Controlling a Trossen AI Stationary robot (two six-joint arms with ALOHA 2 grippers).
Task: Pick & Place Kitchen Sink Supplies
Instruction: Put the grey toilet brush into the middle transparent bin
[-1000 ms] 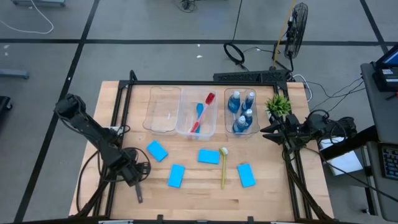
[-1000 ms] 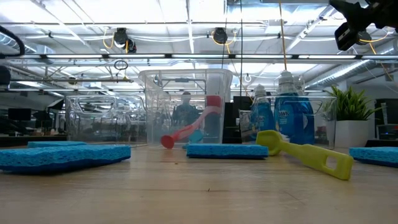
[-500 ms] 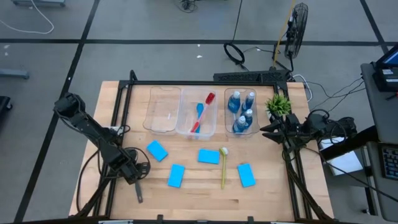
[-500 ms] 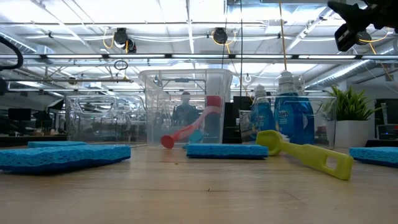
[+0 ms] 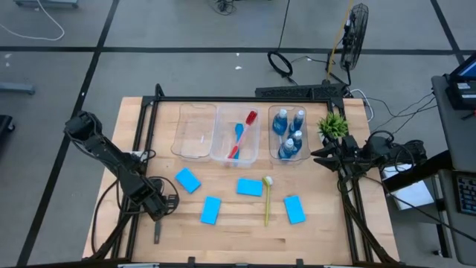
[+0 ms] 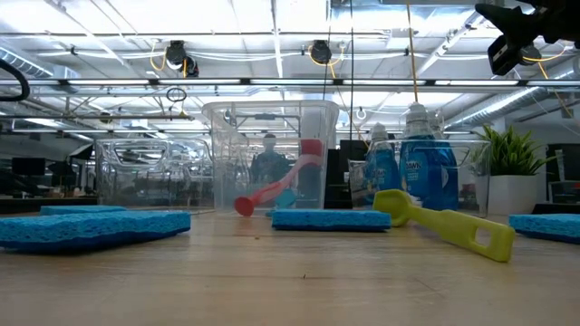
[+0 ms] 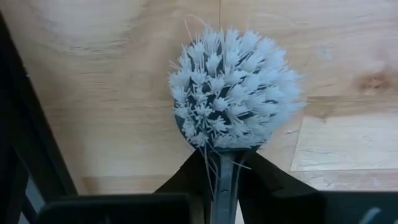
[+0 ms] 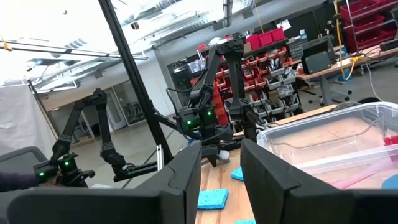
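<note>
My left gripper stands at the table's near left, pointing down, shut on a grey brush with a white bristle head. Several flat blue sponges lie flat on the wood, and a yellow-green brush lies between two of them. A red and a blue brush lean inside the middle clear bin. Blue bottles stand in the right bin. My right gripper waits raised at the right edge, open and holding nothing. My left gripper pinches the grey brush's thin neck, just behind the bristle head, between its two fingers. The fingers come from above, pointing down, and lie across the brush. The bristles face up, and the handle runs toward the near edge, low over the table.
An empty clear bin stands left of the middle one. A small green plant sits at the far right. A black frame rail runs along the left side close to my left arm. Bare wood lies along the near edge.
My left gripper has sunk slightly onto the grey brush and taken hold of it. The brush's handle, which slanted toward the near right, has swung and now points straight at the near edge.
</note>
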